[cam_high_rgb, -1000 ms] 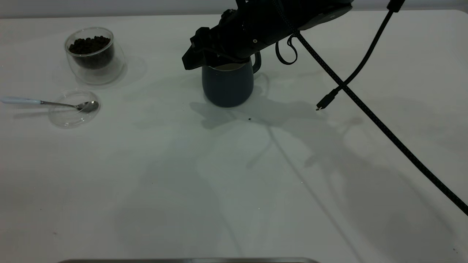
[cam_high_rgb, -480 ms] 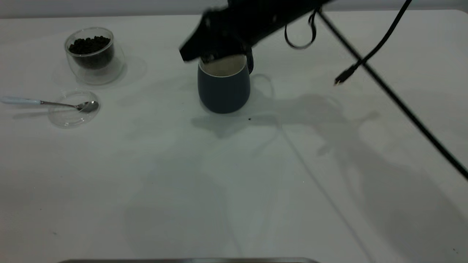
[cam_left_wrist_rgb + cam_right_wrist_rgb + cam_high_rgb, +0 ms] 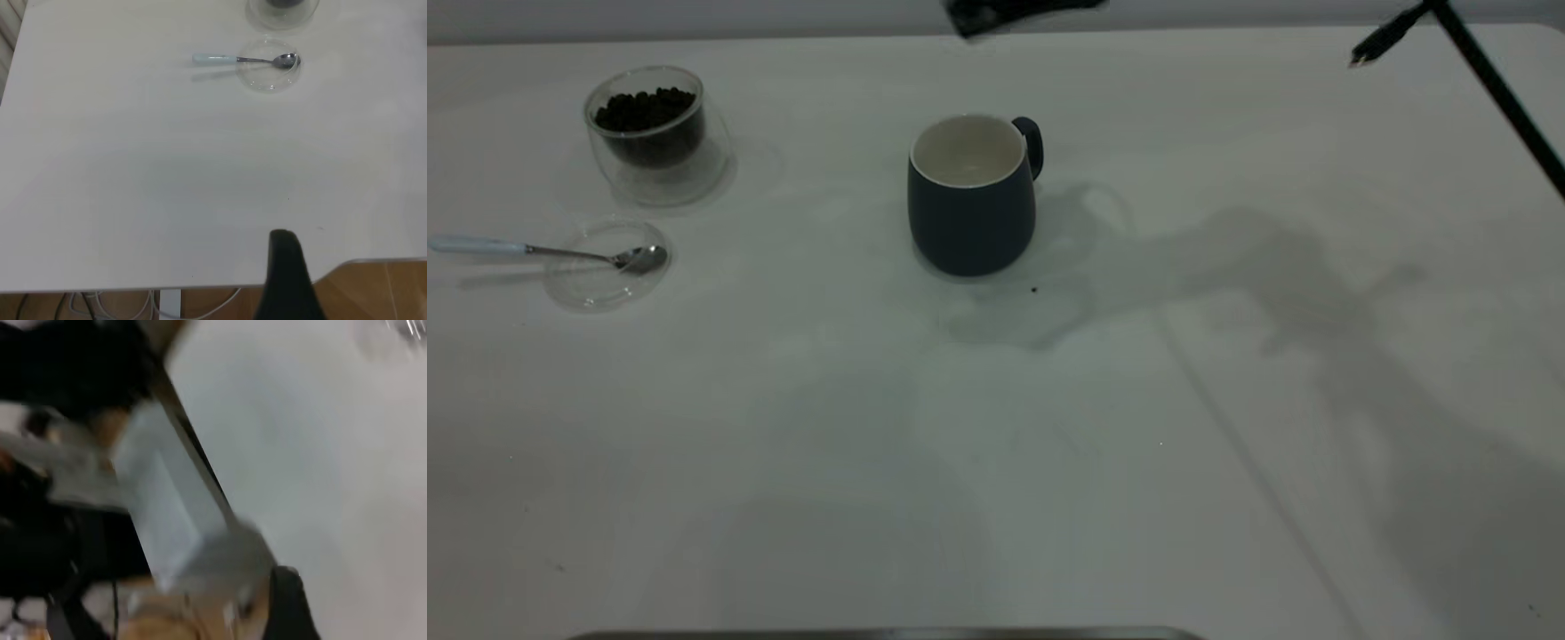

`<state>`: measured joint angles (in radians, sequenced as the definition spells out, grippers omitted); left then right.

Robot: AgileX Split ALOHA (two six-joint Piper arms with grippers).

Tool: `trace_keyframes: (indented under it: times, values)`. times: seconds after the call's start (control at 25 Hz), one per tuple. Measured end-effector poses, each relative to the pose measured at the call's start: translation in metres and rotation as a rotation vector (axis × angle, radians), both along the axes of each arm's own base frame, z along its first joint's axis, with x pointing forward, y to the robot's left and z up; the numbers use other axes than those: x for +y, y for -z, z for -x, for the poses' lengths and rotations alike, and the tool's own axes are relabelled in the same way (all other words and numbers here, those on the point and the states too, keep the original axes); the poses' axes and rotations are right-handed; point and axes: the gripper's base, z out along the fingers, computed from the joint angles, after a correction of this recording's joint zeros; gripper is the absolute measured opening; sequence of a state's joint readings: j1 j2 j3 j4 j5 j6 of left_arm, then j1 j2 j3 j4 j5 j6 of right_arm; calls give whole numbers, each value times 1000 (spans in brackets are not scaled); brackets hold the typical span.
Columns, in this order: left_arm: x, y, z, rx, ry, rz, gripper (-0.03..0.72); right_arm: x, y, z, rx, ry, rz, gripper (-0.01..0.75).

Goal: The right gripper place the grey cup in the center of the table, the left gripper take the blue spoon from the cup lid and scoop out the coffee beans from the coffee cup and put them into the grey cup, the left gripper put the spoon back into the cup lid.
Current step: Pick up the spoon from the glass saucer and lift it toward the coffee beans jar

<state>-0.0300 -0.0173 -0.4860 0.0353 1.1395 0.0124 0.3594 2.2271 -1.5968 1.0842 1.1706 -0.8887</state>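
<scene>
Right gripper [image 3: 996, 13] now up off grey cup [image 3: 971, 213] — well apart, cup mid-table.

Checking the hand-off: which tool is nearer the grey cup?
Right. The right tool is up behind the grey cup, clear of it; the left tool hangs by the table edge, the cup outside its view.

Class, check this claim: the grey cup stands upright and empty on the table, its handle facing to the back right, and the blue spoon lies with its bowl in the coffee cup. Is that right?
Not quite. The blue spoon rests its bowl in the cup lid, not the coffee cup, as the exterior view shows. The grey cup does stand upright and empty on the table, handle facing to the back right.
</scene>
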Motion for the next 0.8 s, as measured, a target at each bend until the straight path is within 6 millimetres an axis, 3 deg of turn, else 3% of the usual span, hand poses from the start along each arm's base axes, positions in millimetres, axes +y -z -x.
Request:
trace_keyframes:
  times: [0.16, 0.32, 0.48, 0.68, 0.8]
  values:
    - [0, 0, 0, -1, 0, 0, 592, -22, -8, 23, 68, 17, 451, 484]
    - [0, 0, 0, -1, 0, 0, 592, -52, -37, 50, -9, 82, 762, 484]
    - [0, 0, 0, -1, 0, 0, 592, -81, -77, 93, -63, 173, 829, 484]
    - [0, 0, 0, -1, 0, 0, 592, -120, -115, 180, -140, 235, 793, 484]
    - [0, 0, 0, -1, 0, 0, 592, -147, -122, 237, -224, 285, 749, 484]
